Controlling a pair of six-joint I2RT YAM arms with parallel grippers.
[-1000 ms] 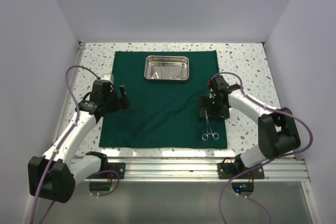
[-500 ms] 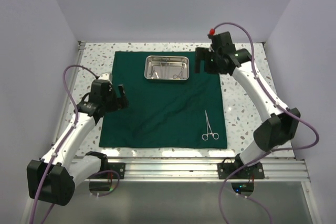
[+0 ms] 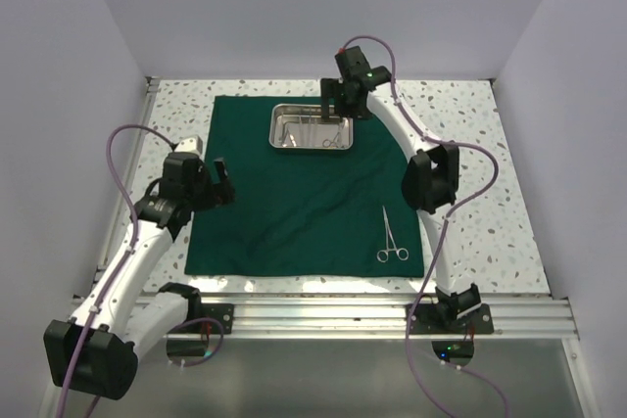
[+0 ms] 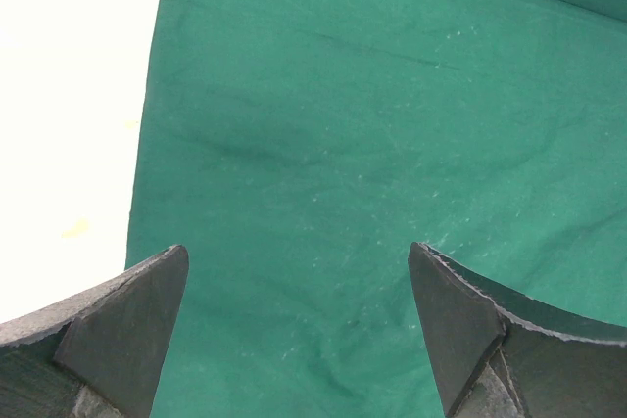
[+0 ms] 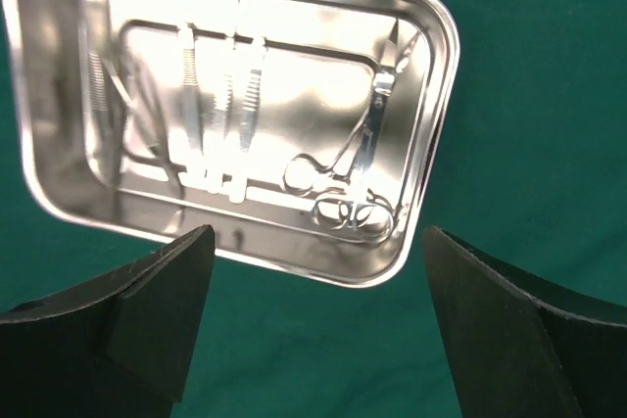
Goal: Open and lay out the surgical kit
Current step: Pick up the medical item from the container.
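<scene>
The dark green cloth point(image 3: 294, 208) lies spread flat as a square sheet. Near its far edge stands the shiny steel tray point(image 3: 278, 127). In the right wrist view the tray point(image 5: 49, 173) holds tweezers point(image 5: 186, 95), forceps point(image 5: 247, 110) and scissor-handled clamps point(image 5: 361, 168). One clamp point(image 3: 391, 239) lies alone on the cloth's near right part. My right gripper point(image 3: 335, 105) hovers over the tray's right end, open point(image 5: 318, 231) and empty. Above the cloth's left edge my left gripper point(image 3: 220, 183) is also open point(image 4: 297, 250), with only cloth point(image 4: 372, 124) beneath it.
White speckled tabletop point(image 3: 460, 144) surrounds the cloth, with grey walls close on three sides. An aluminium rail point(image 3: 323, 315) carrying both arm bases runs along the near edge. The right arm stretches up the cloth's right side. Purple cables loop off both arms.
My right gripper has left the clamp lying on the cloth's near right part and swung to the far side, over the tray. My left arm has drawn slightly to the left.
</scene>
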